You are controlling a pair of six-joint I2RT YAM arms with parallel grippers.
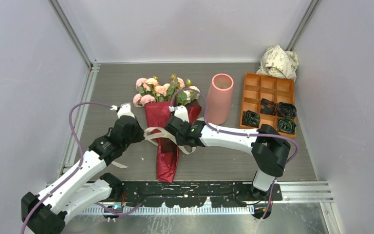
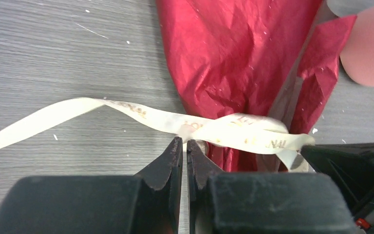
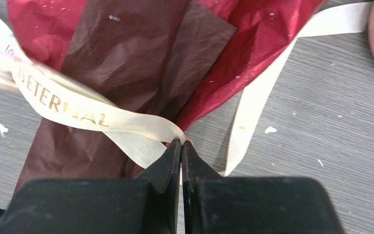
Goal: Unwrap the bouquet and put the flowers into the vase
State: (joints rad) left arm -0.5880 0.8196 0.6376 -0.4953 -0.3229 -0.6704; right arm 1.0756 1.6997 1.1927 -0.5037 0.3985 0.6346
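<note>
Left jaws are clenched on the cream ribbon [image 2: 141, 113], pinching it to the left of the wrap, held up clear of it. Right jaws are clenched too, nipping a ribbon loop on the wrap's other side. Between them lies the bouquet [image 1: 168, 141], flat on the table [image 1: 117, 92], with its red paper [image 2: 233, 48] still wound and tied. The untying looks barely begun: the paper must come off and the flowers [image 1: 163, 90] be lifted, and nothing is in the vase [image 1: 220, 100] yet. The bouquet's long axis runs away from the arms, blooms beyond the jaws, tapered tail back towards the bases. The vase stands upright, right of the right jaws and beside the blooms.
</note>
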